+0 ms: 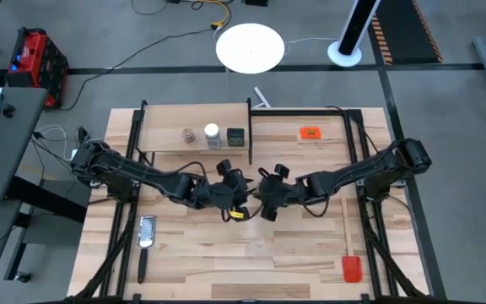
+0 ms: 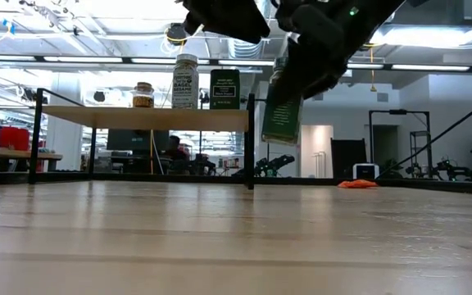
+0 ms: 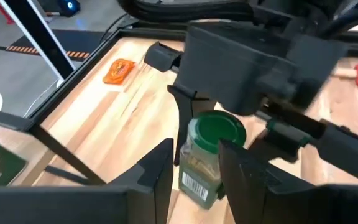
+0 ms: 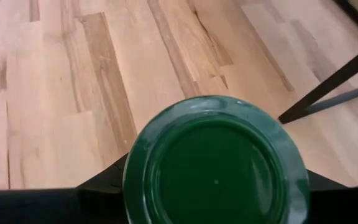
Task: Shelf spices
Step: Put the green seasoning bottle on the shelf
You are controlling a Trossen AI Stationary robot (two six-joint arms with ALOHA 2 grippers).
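Above the wooden table [image 1: 226, 253], green-lidded jar [image 3: 211, 138] clamped between right gripper [image 1: 264, 205] fingers, left gripper [image 3: 194, 171] fingers parted alongside.

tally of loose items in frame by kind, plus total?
Spice containers: 4 (brownish jar, white-lidded clear jar, black cube tin, green-lidded jar)
Red-headed wooden-handled spatula: 1
Metal grater: 1
Flat orange tag: 1
Total: 7
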